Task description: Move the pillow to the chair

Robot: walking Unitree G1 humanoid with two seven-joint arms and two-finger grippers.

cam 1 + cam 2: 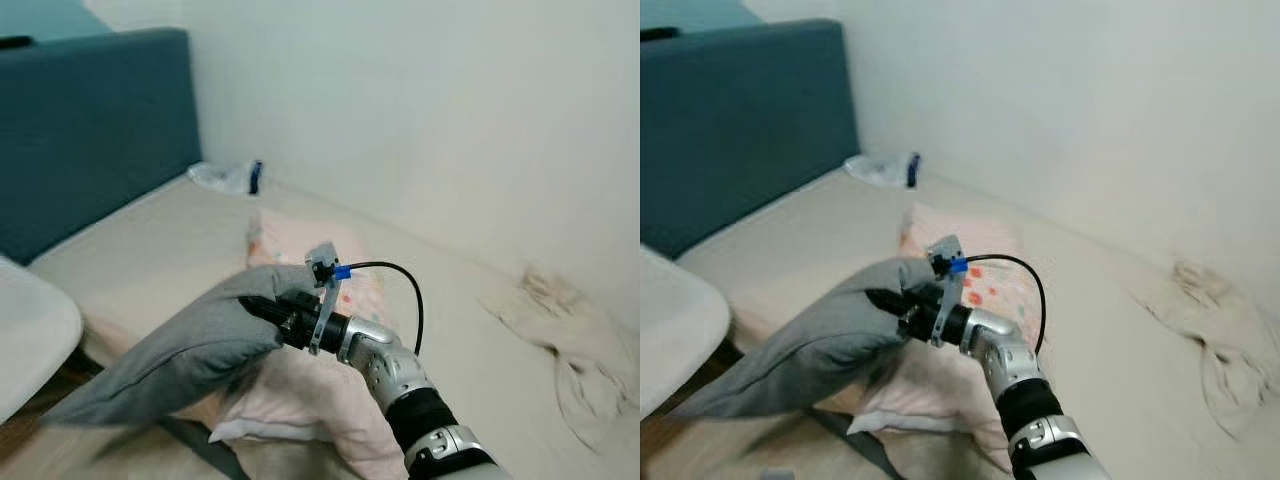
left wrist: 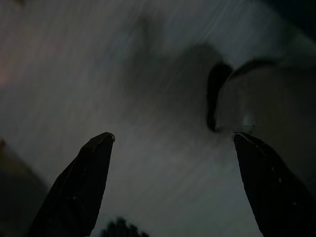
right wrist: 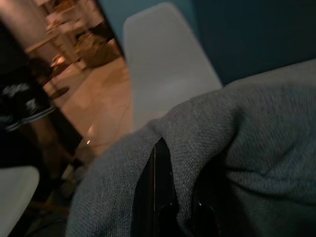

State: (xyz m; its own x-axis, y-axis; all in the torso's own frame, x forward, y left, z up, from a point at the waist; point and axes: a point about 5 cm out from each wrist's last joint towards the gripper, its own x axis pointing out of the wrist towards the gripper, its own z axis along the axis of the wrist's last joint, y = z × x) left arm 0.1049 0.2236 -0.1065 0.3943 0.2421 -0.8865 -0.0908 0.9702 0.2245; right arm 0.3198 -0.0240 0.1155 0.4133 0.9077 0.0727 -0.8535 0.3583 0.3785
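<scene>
The right tool is clamped on the grey pillow, holding it lifted over the bed edge. Step in hand: carrying. The left tool is open, idle. Next move: swing the pillow leftward onto the white chair.

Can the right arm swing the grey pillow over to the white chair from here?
Probably yes: the right gripper is shut on the grey pillow, and the white chair sits just left with nothing between.

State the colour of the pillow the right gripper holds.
Plain grey fabric pillow; clearest in the left eye view.
</scene>
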